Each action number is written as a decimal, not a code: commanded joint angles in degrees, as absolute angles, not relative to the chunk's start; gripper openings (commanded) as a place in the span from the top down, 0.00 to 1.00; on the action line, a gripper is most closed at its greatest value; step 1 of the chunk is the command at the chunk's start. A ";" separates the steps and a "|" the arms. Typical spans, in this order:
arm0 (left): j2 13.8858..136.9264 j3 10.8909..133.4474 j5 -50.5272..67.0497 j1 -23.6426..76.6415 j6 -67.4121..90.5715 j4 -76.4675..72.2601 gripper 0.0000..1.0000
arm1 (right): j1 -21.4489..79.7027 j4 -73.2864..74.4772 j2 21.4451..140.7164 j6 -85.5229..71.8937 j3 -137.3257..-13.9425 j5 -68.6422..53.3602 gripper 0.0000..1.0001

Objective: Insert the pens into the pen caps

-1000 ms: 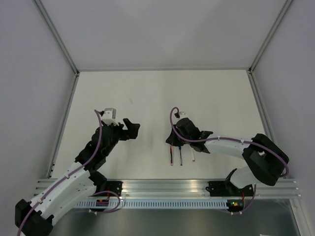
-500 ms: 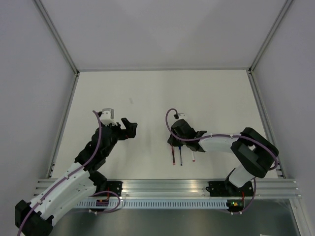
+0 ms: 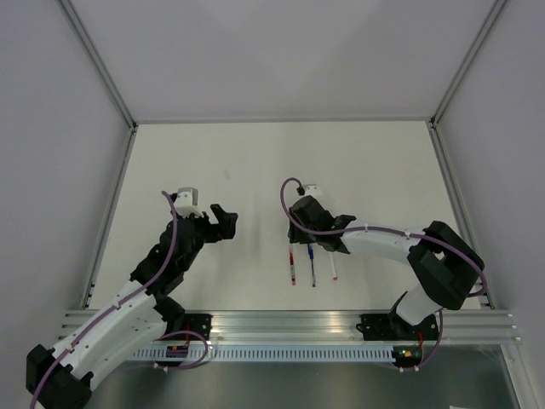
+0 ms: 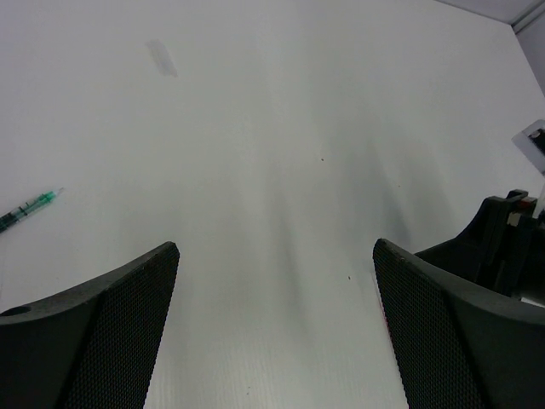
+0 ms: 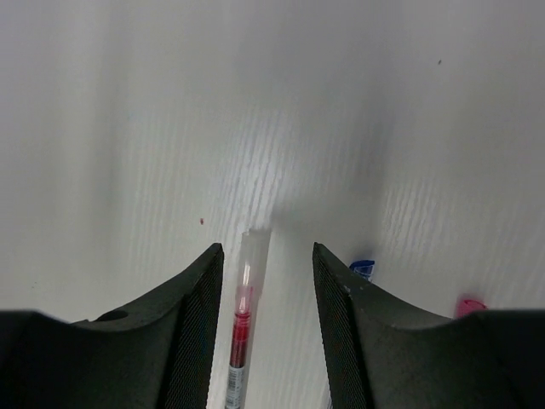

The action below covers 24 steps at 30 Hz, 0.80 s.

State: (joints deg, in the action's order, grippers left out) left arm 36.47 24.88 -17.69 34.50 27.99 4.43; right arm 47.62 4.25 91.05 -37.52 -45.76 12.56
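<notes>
Three pens lie side by side on the table. The red pen [image 3: 292,266] is on the left, the blue pen [image 3: 312,268] in the middle and the white pen [image 3: 334,267] on the right. My right gripper [image 3: 297,240] hovers over their far ends. It is open, and the red pen [image 5: 241,324] lies loose between its fingers, close to the left one. A clear tube covers that pen's far tip. A blue end [image 5: 362,268] and a pink end [image 5: 469,305] peek out beside the right finger. No loose pen caps are in view. My left gripper [image 4: 274,251] is wide open and empty. A green pen [image 4: 25,209] lies far to its left.
The left gripper [image 3: 223,220] hangs over the table left of the pens. Grey walls and metal frame posts [image 3: 111,85] enclose the table on three sides. A rail [image 3: 289,324] runs along its near edge.
My right gripper has opened and let go of the red pen, which now lies on the table slightly further left. The left arm has hardly moved.
</notes>
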 commanded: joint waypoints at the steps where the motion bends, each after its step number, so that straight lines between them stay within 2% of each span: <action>1: 37.35 24.79 -15.30 34.63 26.54 3.78 0.00 | 47.72 12.80 85.01 -33.85 -53.25 16.70 0.47; 7: 47.17 28.10 -12.56 34.54 27.16 1.58 0.01 | 47.37 19.77 74.21 -28.75 -58.36 15.48 0.45; 12: 63.15 37.60 -16.17 33.75 28.74 7.46 0.03 | 47.37 16.80 65.14 -28.48 -51.78 10.03 0.46; 16: 71.09 48.13 -14.77 27.54 30.32 13.35 0.04 | 47.46 11.61 58.02 -28.65 -43.87 6.77 0.47; 21: 76.11 52.47 -6.69 16.36 32.52 15.64 0.05 | 47.37 6.43 55.90 -28.04 -38.68 1.59 0.47; 24: 80.93 55.97 -10.86 14.50 26.83 18.53 0.04 | 47.37 5.80 55.37 -27.60 -38.41 -2.37 0.47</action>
